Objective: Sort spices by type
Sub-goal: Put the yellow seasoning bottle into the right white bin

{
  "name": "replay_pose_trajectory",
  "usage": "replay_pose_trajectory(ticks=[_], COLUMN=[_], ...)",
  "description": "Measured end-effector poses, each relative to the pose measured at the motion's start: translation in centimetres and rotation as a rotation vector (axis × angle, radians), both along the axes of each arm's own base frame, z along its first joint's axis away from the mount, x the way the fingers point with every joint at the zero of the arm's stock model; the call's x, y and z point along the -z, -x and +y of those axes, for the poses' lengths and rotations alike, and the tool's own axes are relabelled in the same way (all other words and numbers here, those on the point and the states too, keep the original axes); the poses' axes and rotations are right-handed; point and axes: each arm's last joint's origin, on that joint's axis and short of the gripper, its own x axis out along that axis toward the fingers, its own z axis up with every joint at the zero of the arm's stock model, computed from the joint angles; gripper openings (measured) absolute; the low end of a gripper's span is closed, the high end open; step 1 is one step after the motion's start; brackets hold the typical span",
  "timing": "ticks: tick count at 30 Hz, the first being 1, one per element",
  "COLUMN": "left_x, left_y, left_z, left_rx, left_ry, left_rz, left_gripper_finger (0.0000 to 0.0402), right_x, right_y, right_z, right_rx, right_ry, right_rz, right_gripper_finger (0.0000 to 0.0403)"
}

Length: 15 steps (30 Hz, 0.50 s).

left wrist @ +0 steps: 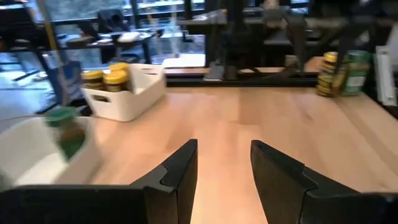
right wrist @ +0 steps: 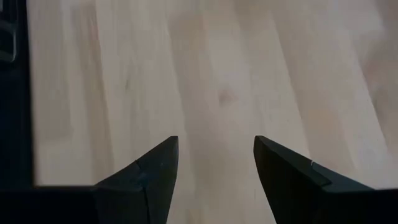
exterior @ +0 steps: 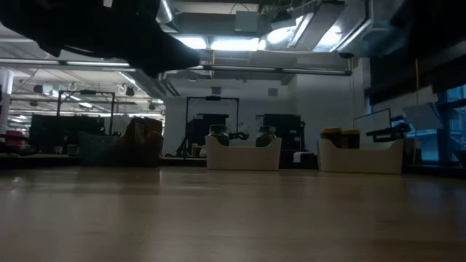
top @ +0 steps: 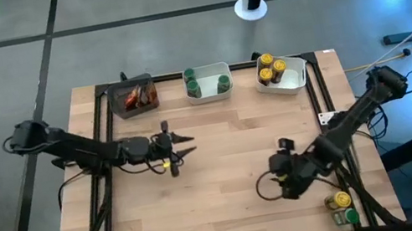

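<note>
The spices are small jars. Reddish-brown ones sit in the dark tray [top: 133, 96], green-lidded ones in the middle white tray [top: 208, 81] and yellow-lidded ones in the right white tray [top: 280, 73], all along the far edge. A yellow-lidded jar [top: 338, 200] and a green-lidded jar [top: 349, 215] stand upright on the table at the near right corner. My left gripper [top: 187, 145] is open and empty above the table's middle left, its fingers [left wrist: 180, 171] pointing about level toward the right. My right gripper [right wrist: 216, 162] is open and empty over bare wood at the near right [top: 280, 175].
A black frame [top: 321, 87] runs along the table's edges. The wood between the trays and the near edge is bare. In the low view the two white trays [exterior: 242, 153] [exterior: 360, 155] stand at the far edge, with the room behind them.
</note>
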Motion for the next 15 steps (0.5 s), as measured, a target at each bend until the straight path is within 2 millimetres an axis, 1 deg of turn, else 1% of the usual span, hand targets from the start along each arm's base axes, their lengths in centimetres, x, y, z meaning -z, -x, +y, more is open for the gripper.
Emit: replay_pose_trajectory(ticks=[3,6,8,11,15], left_x=[0.6,0.7,0.5,0.0,-0.4], left_y=[-0.5,-0.9,-1.1,-1.4,-1.5], left_z=[-0.9,-1.6,-1.9,-2.5,-3.0], left_rx=[0.035,0.058,0.069,0.086,0.107], left_ry=[0.0,0.007,0.01,0.013,0.005], left_rz=[-0.014,-0.055,-0.065,-0.078,-0.091], left_gripper_finger=[0.0133,0.0133,0.0133,0.0133,0.0133], right_x=[-2.1,-3.2,-3.5,-3.4,-3.3], right_y=[1.2,2.5,3.3,4.5,6.4], right_z=[0.6,1.3,2.0,3.0,4.2], right_rx=[0.051,0.121,0.171,0.255,0.374], right_ry=[-0.053,-0.113,-0.168,-0.274,-0.335], right_rz=[0.103,0.171,0.21,0.304,0.392], right_gripper_finger=[0.0211,0.0211,0.0211,0.0211,0.0211])
